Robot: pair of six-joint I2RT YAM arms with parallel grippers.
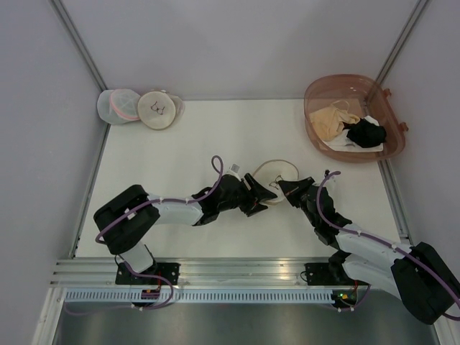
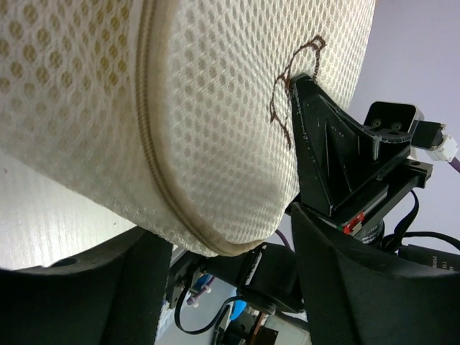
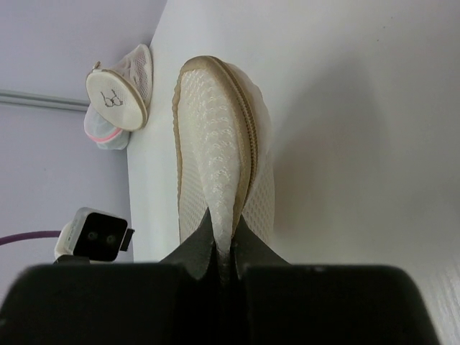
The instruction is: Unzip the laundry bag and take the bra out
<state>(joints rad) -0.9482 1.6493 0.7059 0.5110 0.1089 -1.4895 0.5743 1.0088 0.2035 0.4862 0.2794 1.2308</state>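
Laundry bag | right pincer pinches edge | left pincer astride, grip unclear

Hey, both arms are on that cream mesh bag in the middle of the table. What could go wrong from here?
Two risks. The right hand pinches only a thin fold of the laundry bag mesh, so a tug could pull it free. The left hand straddles the bag's rim with fingers wide, and I can't spot a pull tab on the zipper, so it may close on mesh instead.
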